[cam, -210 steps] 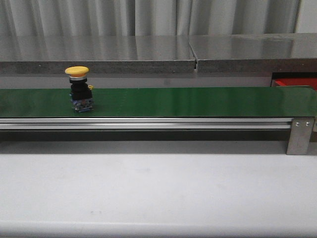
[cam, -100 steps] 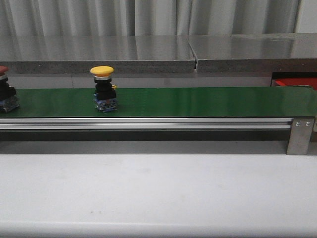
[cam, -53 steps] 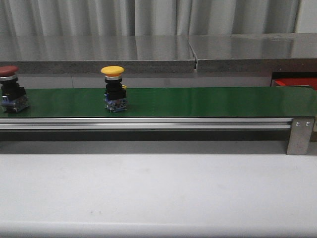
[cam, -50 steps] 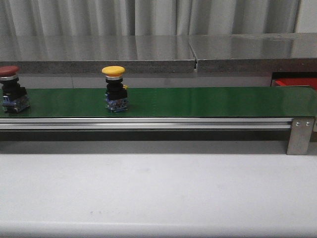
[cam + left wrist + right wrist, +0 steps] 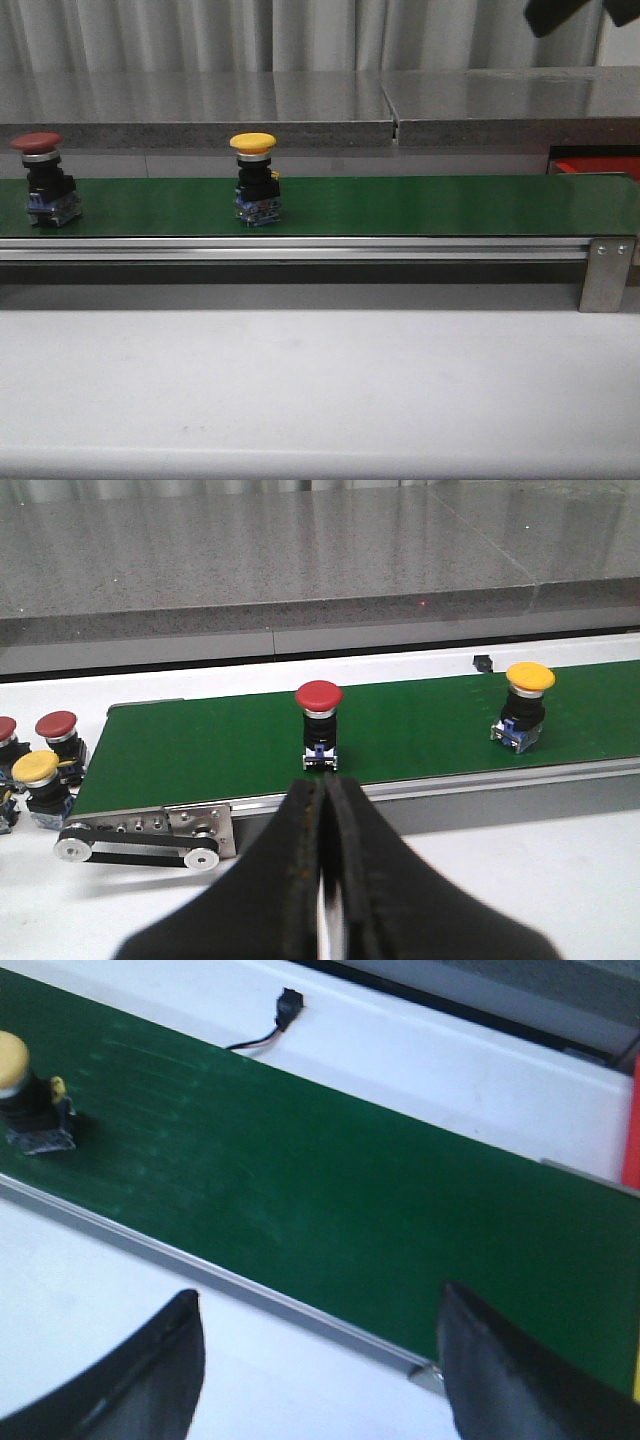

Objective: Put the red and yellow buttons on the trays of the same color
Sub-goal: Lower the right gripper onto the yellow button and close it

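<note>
Two buttons ride the belt (image 5: 400,205); our right gripper (image 5: 320,1360) waits wide apart, left gripper (image 5: 322,805) pressed together, so we grab yellow (image 5: 255,180) mid-frame first.

No text, label, brand, number or sign can be read on anything in these three camera views.

**Occluded and Cropped Items**

Front view: a dark arm part (image 5: 565,14) is cut off by the upper edge; only its gripper's fingertips are in frame. A red tray (image 5: 598,166) shows only a sliver.

Right wrist view: ahead of the right gripper (image 5: 318,1365), the yellow button (image 5: 30,1100) is cropped and blurred.

Left wrist view: beside the left gripper (image 5: 325,810), spare buttons (image 5: 40,765) are partly cropped.
</note>
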Controlling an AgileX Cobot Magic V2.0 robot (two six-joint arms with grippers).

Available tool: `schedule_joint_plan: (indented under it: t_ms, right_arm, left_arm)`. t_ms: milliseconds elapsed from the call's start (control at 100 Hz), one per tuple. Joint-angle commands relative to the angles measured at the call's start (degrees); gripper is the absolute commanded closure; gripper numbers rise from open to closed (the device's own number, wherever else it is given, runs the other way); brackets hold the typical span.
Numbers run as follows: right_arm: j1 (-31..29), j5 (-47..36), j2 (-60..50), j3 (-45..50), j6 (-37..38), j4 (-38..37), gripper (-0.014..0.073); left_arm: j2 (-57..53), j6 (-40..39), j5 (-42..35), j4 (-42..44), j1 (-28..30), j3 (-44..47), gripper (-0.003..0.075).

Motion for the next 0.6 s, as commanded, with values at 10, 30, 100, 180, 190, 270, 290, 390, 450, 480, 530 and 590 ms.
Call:
schedule_joint_plan:
  t_ms: [10, 30, 100, 180, 190, 270, 290, 390, 450, 480, 530, 590]
  right_arm:
    - [1.76, -5.24, 1.18, -4.13, -0.34, -0.80, 0.0082]
    - [2.11, -6.08, 1.50, -4.19, -0.34, -0.89, 0.0082]
    - [3.03, -8.64, 2.49, -4.19, -0.34, -0.96, 0.0082]
    - [4.31, -8.86, 3.75, -5.28, -0.34, -0.96, 0.0082]
    - [4.55, -8.70, 3.89, -5.43, -0.34, -0.96, 0.0082]
    - [6.09, -5.72, 5.73, -7.84, -0.34, -0.96, 0.0082]
    - [6.55, -4.91, 6.36, -8.60, -0.34, -0.96, 0.0082]
    - [8.15, -1.10, 9.87, -12.90, -0.89, -1.15, 0.0082]
    - [8.94, 1.22, 11.99, -15.34, -1.67, -1.15, 0.0082]
    - [9.18, 2.42, 13.07, -16.65, -2.17, -1.15, 0.0082]
    - [9.56, 4.80, 15.38, -19.39, -2.71, -1.15, 0.0082]
    - [9.82, 7.99, 17.65, -22.22, -2.97, -1.07, 0.0082]
  left_arm:
    - [0.78, -0.29, -4.46, -1.11, -0.37, -1.41, 0.0741]
    - [0.78, -0.29, -4.46, -1.11, -0.37, -1.41, 0.0741]
    - [0.78, -0.29, -4.46, -1.11, -0.37, -1.41, 0.0741]
    - [0.78, -0.29, -4.46, -1.11, -0.37, -1.41, 0.0741]
    - [0.78, -0.29, -4.46, -1.11, -0.37, -1.41, 0.0741]
    - [0.78, -0.29, -4.46, -1.11, -0.37, -1.41, 0.0741]
    - [0.78, -0.29, -4.46, -1.11, -0.37, -1.41, 0.0741]
    - [0.78, -0.29, -4.46, -1.11, -0.37, -1.41, 0.0741]
    - [0.78, -0.29, -4.46, -1.11, -0.37, -1.41, 0.0741]
    - [0.78, -0.29, -4.46, -1.11, -0.37, -1.41, 0.0741]
    - [0.78, -0.29, -4.46, -1.11, -0.37, -1.41, 0.0741]
    - [0.78, -0.29, -4.46, -1.11, -0.37, -1.41, 0.0741]
